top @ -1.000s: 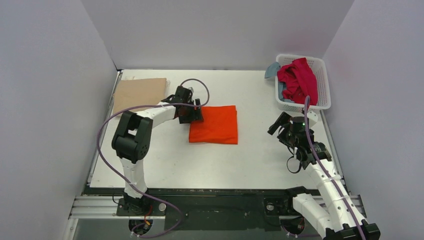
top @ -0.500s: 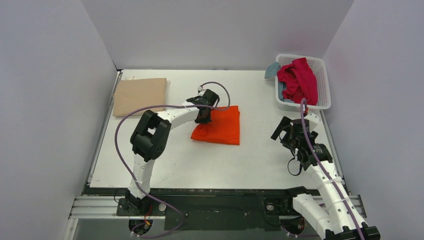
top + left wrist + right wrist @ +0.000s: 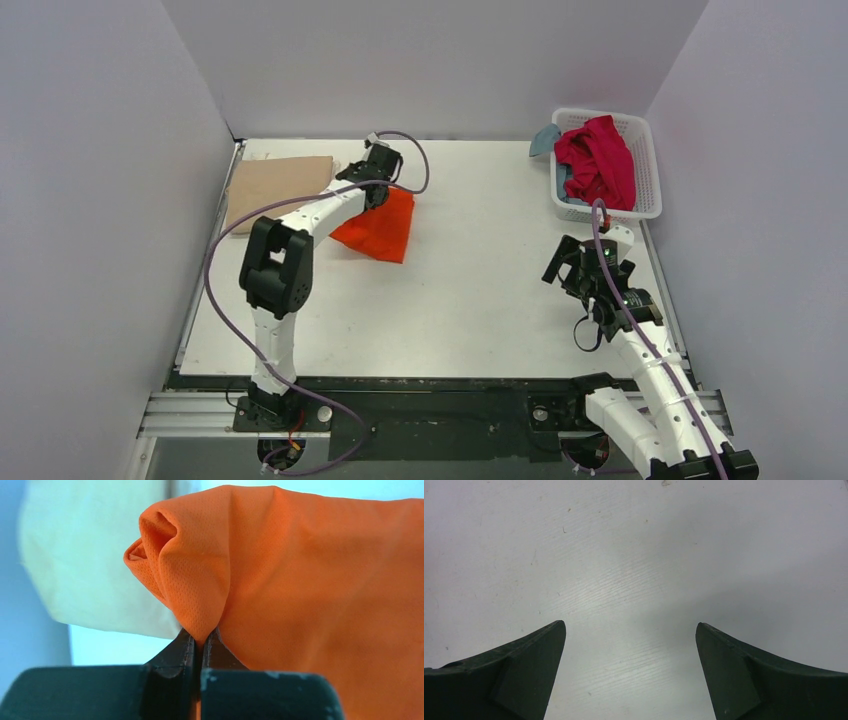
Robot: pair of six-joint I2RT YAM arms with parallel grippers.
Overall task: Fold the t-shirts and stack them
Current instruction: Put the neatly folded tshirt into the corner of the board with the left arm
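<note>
My left gripper (image 3: 378, 192) (image 3: 202, 635) is shut on a bunched corner of the folded orange t-shirt (image 3: 378, 226) (image 3: 310, 580), which hangs lifted and skewed over the table's left half. Just left of it lies the folded tan t-shirt (image 3: 272, 186) (image 3: 85, 555), flat on the table. A crimson red t-shirt (image 3: 596, 158) is heaped in the white basket (image 3: 647, 170), with a grey-blue one (image 3: 545, 139) draped over the basket's left rim. At the right side of the table my right gripper (image 3: 570, 268) (image 3: 630, 630) stands open above bare tabletop, holding nothing.
Grey walls close in the table (image 3: 480, 260) on the left, back and right. The basket sits in the back right corner. A purple cable (image 3: 412, 160) loops off the left wrist.
The left gripper closed on the orange t-shirt's corner and dragged it left and toward the back, near the tan shirt. The right arm barely shifted.
</note>
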